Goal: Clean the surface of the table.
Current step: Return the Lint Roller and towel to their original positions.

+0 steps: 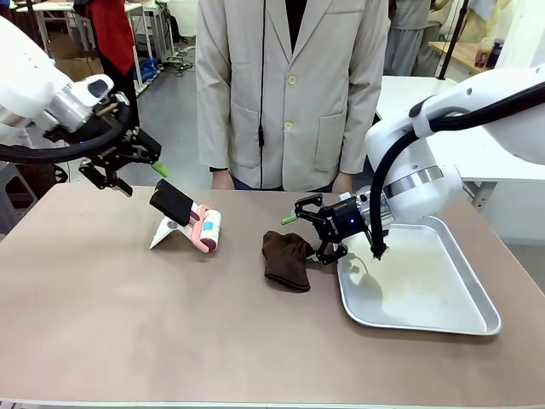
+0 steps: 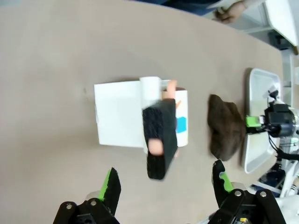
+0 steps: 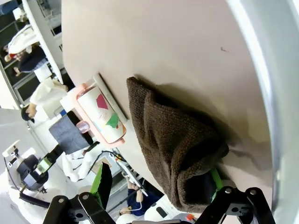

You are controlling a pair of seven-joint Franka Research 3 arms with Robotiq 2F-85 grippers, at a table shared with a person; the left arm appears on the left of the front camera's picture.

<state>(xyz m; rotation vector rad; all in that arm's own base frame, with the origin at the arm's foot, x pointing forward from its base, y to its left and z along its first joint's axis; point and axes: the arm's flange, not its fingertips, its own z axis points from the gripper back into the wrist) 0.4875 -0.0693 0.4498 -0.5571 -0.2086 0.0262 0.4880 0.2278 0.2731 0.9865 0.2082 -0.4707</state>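
Note:
The brown-taupe table (image 1: 128, 324) carries a lint roller (image 1: 197, 220) with a black handle, pink frame and white roll, resting on a white sheet. A crumpled brown cloth (image 1: 285, 260) lies to its right. My left gripper (image 1: 132, 177) hangs open above the table, just left of the roller's handle. From the left wrist, the roller (image 2: 161, 126) lies ahead of that open left gripper (image 2: 166, 184). My right gripper (image 1: 308, 237) is open at the cloth's right edge. In the right wrist view the cloth (image 3: 173, 140) lies between the fingers of the right gripper (image 3: 159, 184), covering part of one finger.
A silver metal tray (image 1: 477, 319) sits at the right, close to the cloth. A person in a pale coat stands at the far edge, both hands at the table rim. White-topped tables stand behind on the right.

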